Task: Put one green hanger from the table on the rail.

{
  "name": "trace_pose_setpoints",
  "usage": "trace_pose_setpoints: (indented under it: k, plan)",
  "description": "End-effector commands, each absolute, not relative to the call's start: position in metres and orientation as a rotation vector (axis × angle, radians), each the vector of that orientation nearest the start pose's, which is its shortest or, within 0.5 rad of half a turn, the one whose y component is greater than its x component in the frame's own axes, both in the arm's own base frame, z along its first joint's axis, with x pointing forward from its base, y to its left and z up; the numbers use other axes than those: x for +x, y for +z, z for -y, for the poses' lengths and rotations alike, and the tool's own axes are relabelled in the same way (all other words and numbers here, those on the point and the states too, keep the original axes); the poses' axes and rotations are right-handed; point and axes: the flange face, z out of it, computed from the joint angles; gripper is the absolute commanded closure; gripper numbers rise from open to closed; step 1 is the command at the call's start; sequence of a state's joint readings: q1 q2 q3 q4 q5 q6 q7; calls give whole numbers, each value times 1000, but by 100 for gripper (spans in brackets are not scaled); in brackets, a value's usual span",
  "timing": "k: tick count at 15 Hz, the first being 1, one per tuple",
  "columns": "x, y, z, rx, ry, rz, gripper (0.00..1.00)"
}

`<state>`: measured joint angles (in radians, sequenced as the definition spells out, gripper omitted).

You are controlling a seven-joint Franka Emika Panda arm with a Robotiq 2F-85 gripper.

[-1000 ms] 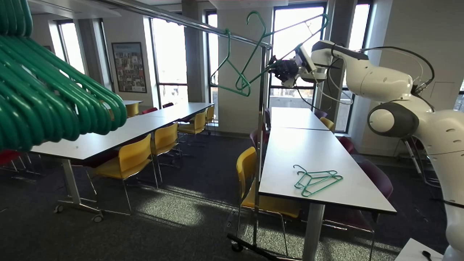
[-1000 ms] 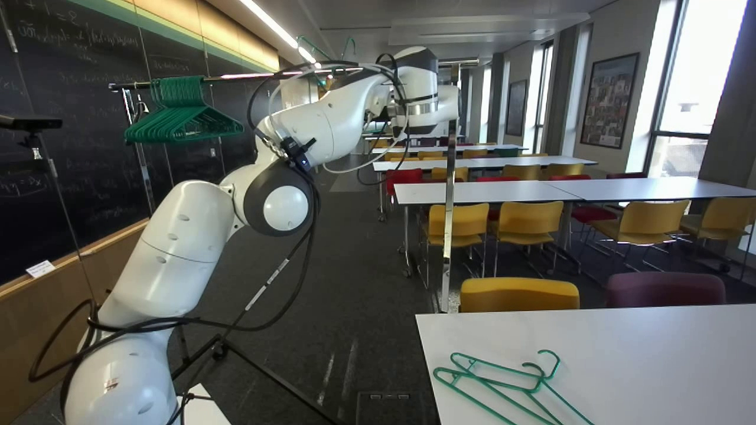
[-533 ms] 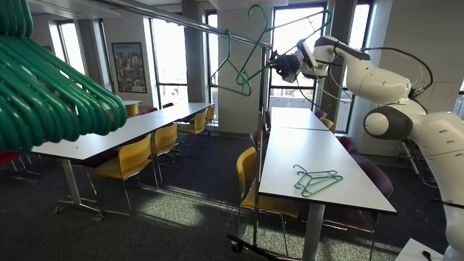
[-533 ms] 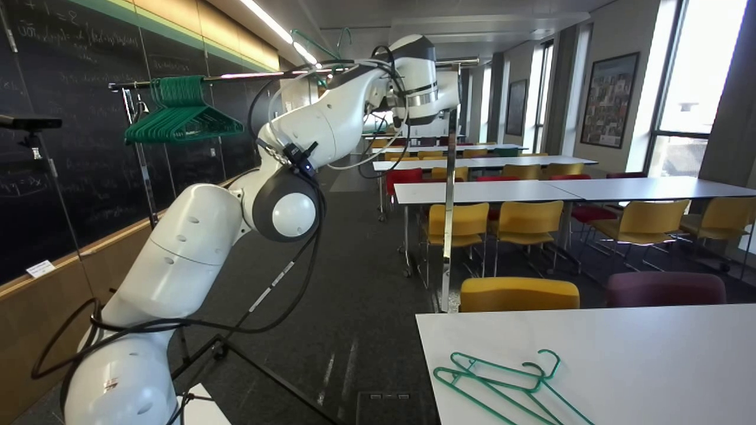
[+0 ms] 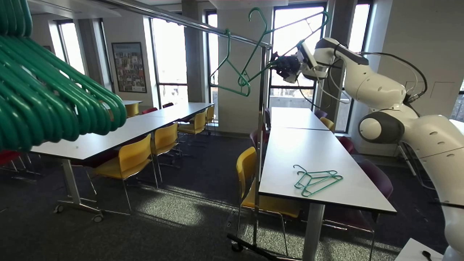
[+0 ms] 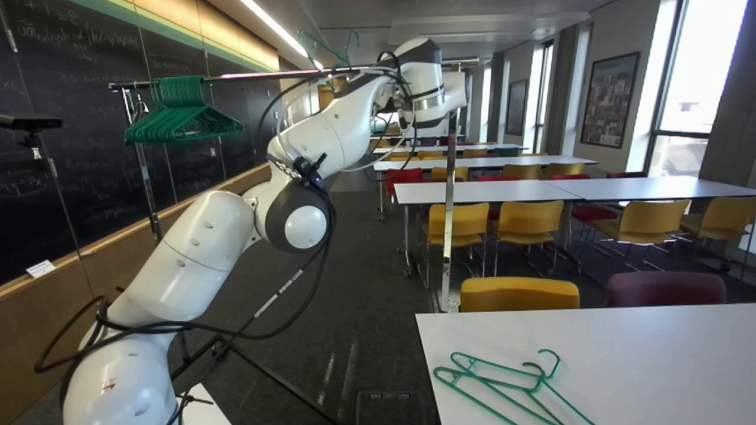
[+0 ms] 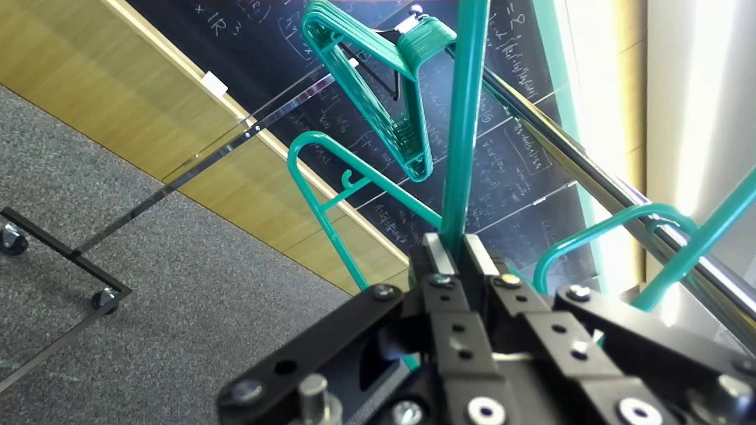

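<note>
My gripper [image 7: 453, 251] is shut on the tube of a green hanger [image 7: 463, 147]. In an exterior view the gripper [image 5: 274, 61] holds this tilted green hanger [image 5: 265, 24] by the rail's end post, its curved hook showing above the grey metal rail [image 5: 170, 18]. I cannot tell how far the hook is from the rail in depth. The rail also shows in the wrist view [image 7: 552, 134]. Another green hanger [image 5: 229, 47] hangs on the rail just beside the held one. Two more green hangers [image 5: 323, 186] lie overlapping on the white table [image 5: 301, 145]. In an exterior view the arm hides the gripper.
A dense bundle of green hangers hangs at the rail's far end in an exterior view [image 6: 183, 124] and in the wrist view [image 7: 354, 41]. The rack's upright post [image 5: 259, 145] stands beside the table. Yellow chairs [image 5: 246, 163] and another long table [image 5: 170, 112] stand around.
The held hanger has risen slightly, then come down a little, staying by the rail. The arm's elbow has shifted leftward and lower in an exterior view. The table hangers have not moved.
</note>
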<state>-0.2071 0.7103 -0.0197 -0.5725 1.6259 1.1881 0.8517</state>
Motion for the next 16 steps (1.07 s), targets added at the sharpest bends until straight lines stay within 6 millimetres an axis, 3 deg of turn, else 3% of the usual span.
trace_pose_setpoints:
  k: [1, 8, 16]
  plan:
    - [670, 731, 24, -1578, 554, -405, 98]
    - [680, 721, 40, -1572, 561, -570, 98]
    - [680, 707, 43, -1580, 627, -572, 98]
